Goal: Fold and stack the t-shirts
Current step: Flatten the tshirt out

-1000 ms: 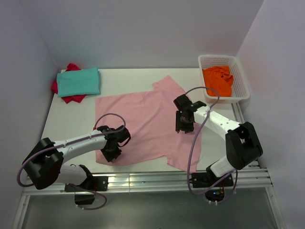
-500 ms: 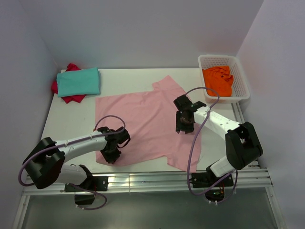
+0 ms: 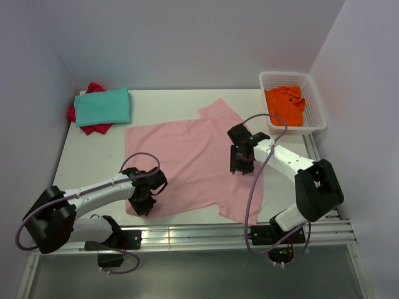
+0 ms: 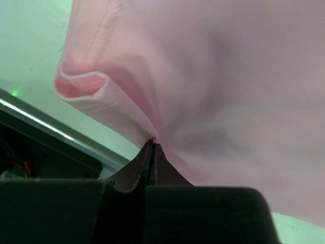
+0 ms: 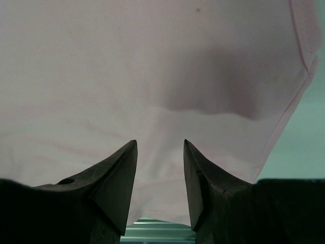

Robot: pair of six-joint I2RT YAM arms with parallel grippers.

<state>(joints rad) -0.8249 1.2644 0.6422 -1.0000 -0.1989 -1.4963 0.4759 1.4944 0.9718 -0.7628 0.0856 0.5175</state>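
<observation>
Your left gripper has slid a bit nearer and leftward at the near-left corner of the pink t-shirt, and its jaws have closed; your right gripper hasn't budged.

Top view: pink t-shirt lies spread flat in the middle of the table, one sleeve pointing far-right; left gripper sits on its near-left corner; right gripper hovers just above its right part; teal t-shirt lies folded at far left on top of a red t-shirt; orange t-shirt is bunched in the white basket at far right.

Left wrist view: left gripper has its jaws pinched tight on a fold of the pink t-shirt; the hem curls up just left of the tips.

Right wrist view: right gripper has its jaws partly apart, a narrow gap, holding nothing; pink t-shirt lies smooth beneath; its edge runs down the right side.
</observation>
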